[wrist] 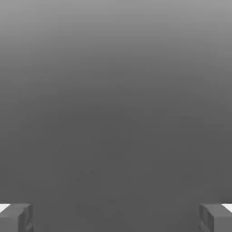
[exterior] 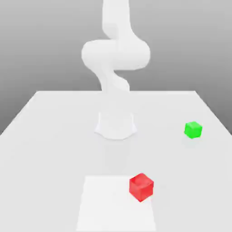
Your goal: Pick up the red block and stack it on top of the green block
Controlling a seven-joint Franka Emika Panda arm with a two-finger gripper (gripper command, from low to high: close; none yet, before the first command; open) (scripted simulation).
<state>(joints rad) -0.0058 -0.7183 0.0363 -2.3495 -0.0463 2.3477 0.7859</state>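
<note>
Arm: the white arm (exterior: 115, 54) is rising from its round base (exterior: 115, 124) at the far middle of the tabletop (exterior: 45, 149), bending over itself high above the surface.
Gripper: the gripper (wrist: 116, 217) is standing with its two grey fingertips (wrist: 16, 217) far apart, one at each side of the hand view, and nothing is sitting between them; only a plain grey surface is lying ahead of them.
Red block: the red block (exterior: 141, 186) is resting on the tabletop near the front, toward the exterior view's right of centre, turned so one corner edge is facing the camera. It is sitting on the right-hand edge of a paler square patch (exterior: 108, 204) in the surface.
Green block: the green block (exterior: 193, 129) is resting on the tabletop farther back and further to the exterior view's right, well apart from the red block.
Contact: both blocks are lying free, with no part of the arm touching them.
Stack: the red block is not yet sitting on the green block.
</note>
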